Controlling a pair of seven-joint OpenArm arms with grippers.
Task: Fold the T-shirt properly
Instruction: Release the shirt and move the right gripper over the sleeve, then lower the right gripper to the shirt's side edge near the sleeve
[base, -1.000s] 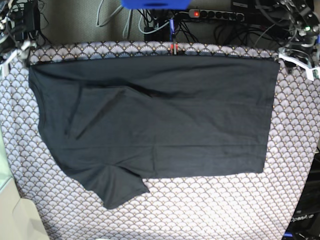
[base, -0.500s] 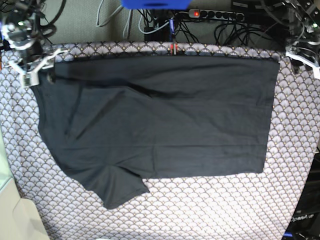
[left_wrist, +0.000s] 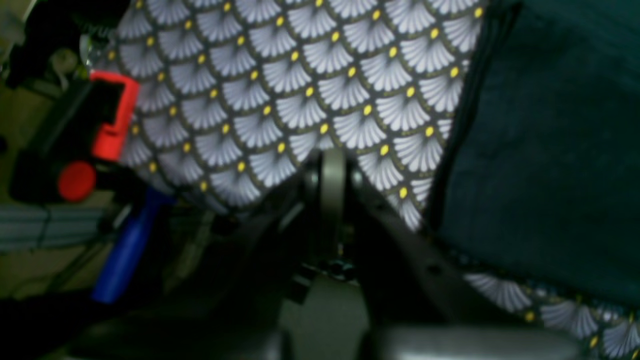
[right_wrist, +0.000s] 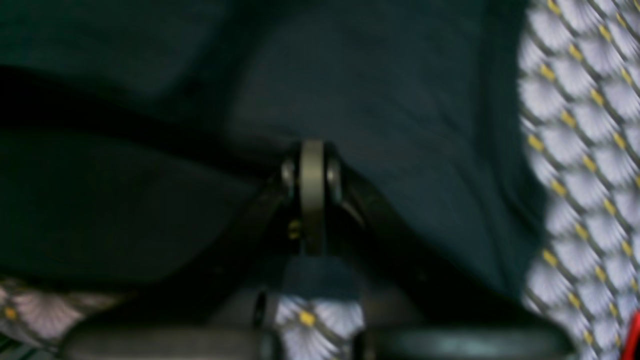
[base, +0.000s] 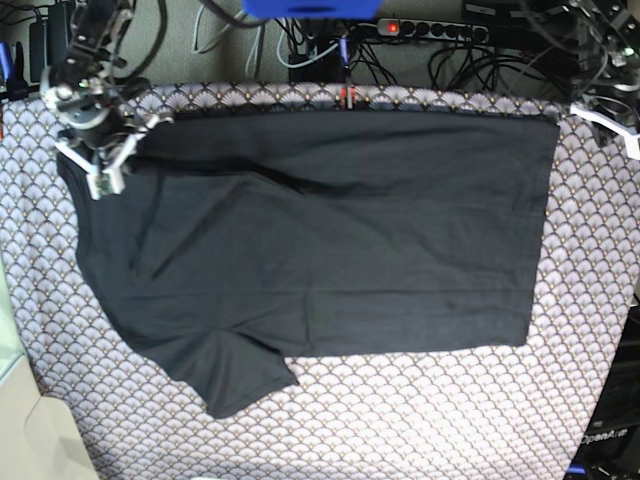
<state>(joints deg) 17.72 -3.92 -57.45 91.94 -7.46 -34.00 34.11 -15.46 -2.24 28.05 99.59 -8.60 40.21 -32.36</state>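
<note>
I see a pale scallop-patterned tablecloth covering the table, with cables and a power strip along the far edge. The plain dark charcoal-black cloth T-shirt lies spread flat across it, its long axis running side to side in the base view, one sleeve poking out at the near left.

My right gripper hovers above the shirt's far-left corner, jaws together; whether cloth is pinched between them I cannot tell.

My left gripper is also shut, over bare tablecloth just beside the shirt's far-right corner, which lies to its right in the wrist view. The right arm looks better placed; the left probably needs to shift onto the cloth first.
</note>
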